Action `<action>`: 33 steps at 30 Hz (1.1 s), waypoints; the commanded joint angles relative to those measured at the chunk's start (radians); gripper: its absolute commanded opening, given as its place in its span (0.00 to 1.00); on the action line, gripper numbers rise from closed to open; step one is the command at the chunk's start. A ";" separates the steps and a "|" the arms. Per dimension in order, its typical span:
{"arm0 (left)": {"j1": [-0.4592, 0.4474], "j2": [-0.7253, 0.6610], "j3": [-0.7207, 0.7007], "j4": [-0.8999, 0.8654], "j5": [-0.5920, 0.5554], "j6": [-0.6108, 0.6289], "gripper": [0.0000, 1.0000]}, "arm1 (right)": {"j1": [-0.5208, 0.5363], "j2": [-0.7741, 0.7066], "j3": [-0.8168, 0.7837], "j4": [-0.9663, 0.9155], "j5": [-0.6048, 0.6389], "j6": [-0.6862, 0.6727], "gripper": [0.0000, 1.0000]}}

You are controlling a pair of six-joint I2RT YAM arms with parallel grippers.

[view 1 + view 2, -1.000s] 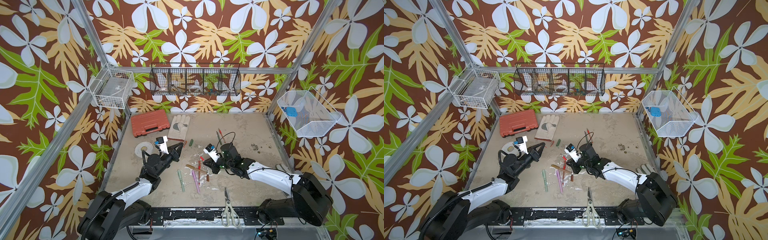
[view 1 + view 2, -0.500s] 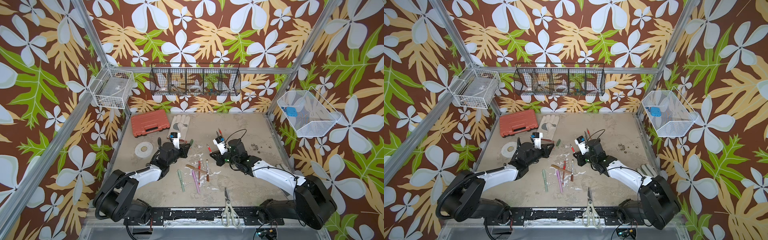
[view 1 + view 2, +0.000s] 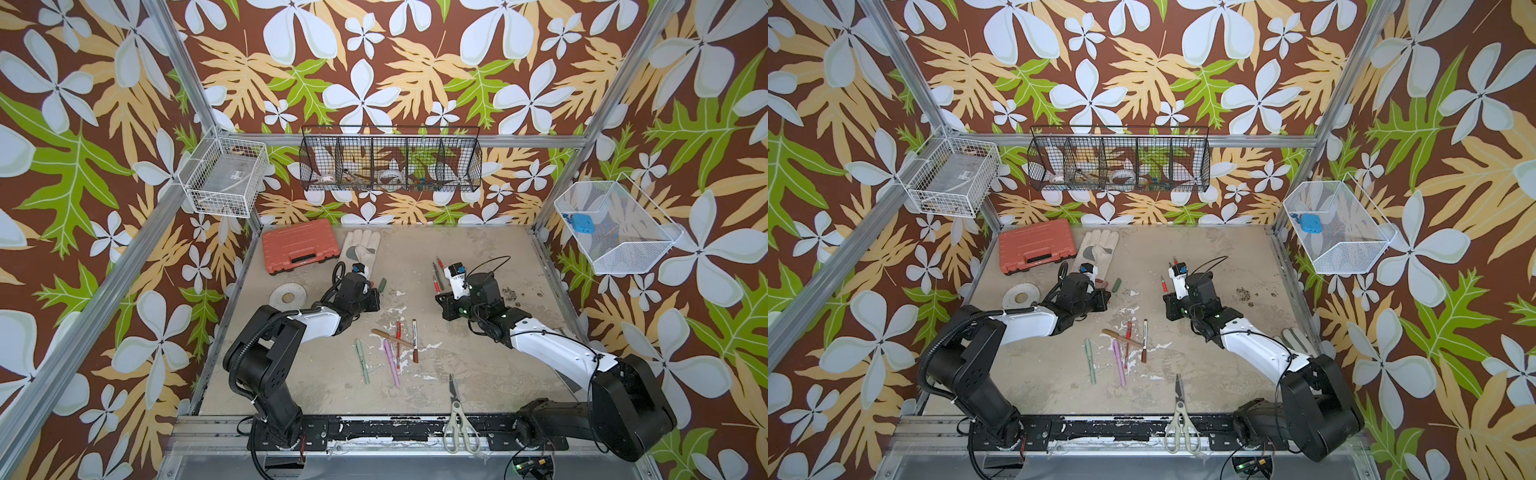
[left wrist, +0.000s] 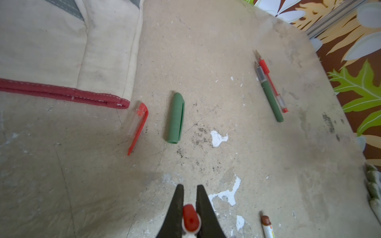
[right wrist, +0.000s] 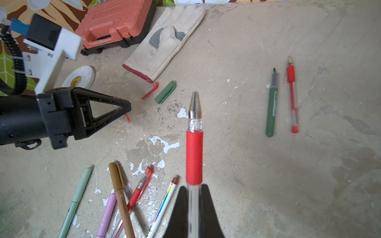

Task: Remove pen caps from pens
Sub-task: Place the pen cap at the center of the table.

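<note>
In the left wrist view my left gripper [image 4: 189, 186] is shut on a red pen cap [image 4: 190, 220], low over the table. Ahead of it lie a loose red-and-clear cap [image 4: 138, 123] and a dark green cap [image 4: 175, 118]. My right gripper [image 5: 193, 186] is shut on a red-and-clear pen [image 5: 194, 156], uncapped, its metal tip pointing away. An uncapped dark green pen [image 5: 271, 107] and an uncapped red pen [image 5: 292, 96] lie side by side beyond. Capped pens lie in a pile [image 3: 395, 340]: pale green [image 5: 76, 202], tan [image 5: 120, 197], pink [image 5: 107, 216], red-and-clear [image 5: 140, 189], white-and-brown [image 5: 165, 204].
An orange case [image 3: 300, 245] and a pale work glove [image 3: 359, 249] lie at the back left, a tape roll [image 3: 287, 294] beside the left arm. Grey-handled scissors [image 3: 457, 411] lie at the front edge. Wire baskets [image 3: 390, 160] hang on the walls.
The two grippers have drawn apart from over the pile. The left one has dropped and reached toward the loose caps with the red cap; the right one has moved back and right with the pen.
</note>
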 commanded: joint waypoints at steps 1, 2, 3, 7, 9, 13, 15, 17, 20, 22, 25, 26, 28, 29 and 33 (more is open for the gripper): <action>-0.002 0.019 0.019 -0.032 -0.019 0.021 0.00 | -0.004 -0.005 -0.004 0.001 0.015 0.003 0.00; -0.002 0.028 0.025 -0.034 -0.023 0.022 0.00 | -0.005 -0.004 -0.004 0.002 0.012 0.001 0.00; -0.002 0.037 0.032 -0.040 -0.027 0.024 0.00 | -0.005 -0.004 -0.005 0.002 0.006 0.001 0.00; -0.002 0.063 0.048 -0.047 -0.048 0.029 0.00 | -0.005 -0.006 -0.004 0.002 -0.002 0.000 0.00; 0.000 0.075 0.055 -0.046 -0.062 0.034 0.00 | -0.006 -0.007 -0.004 0.000 0.001 -0.001 0.00; 0.000 0.099 0.076 -0.058 -0.064 0.039 0.00 | -0.019 0.000 0.003 -0.008 0.011 0.003 0.00; 0.000 0.108 0.085 -0.064 -0.067 0.044 0.00 | -0.033 0.001 0.002 -0.005 -0.003 0.008 0.00; 0.000 0.117 0.091 -0.069 -0.071 0.048 0.00 | -0.040 0.001 -0.001 -0.001 -0.008 0.012 0.00; 0.000 0.130 0.097 -0.069 -0.072 0.051 0.00 | -0.042 -0.004 -0.005 0.000 -0.013 0.011 0.00; 0.001 0.138 0.101 -0.071 -0.070 0.053 0.00 | -0.042 -0.008 -0.008 0.000 -0.013 0.010 0.00; 0.001 0.150 0.108 -0.071 -0.070 0.053 0.00 | -0.043 -0.010 -0.009 0.001 -0.012 0.009 0.00; 0.002 0.155 0.111 -0.074 -0.071 0.055 0.01 | -0.042 -0.010 -0.010 0.002 -0.014 0.009 0.00; 0.004 0.161 0.115 -0.079 -0.070 0.057 0.03 | -0.043 -0.008 -0.010 0.008 -0.030 0.007 0.00; 0.006 0.164 0.117 -0.079 -0.071 0.057 0.05 | -0.044 -0.005 -0.010 0.011 -0.042 0.005 0.00; 0.010 0.164 0.115 -0.079 -0.073 0.058 0.10 | -0.044 0.002 -0.010 0.017 -0.057 0.006 0.00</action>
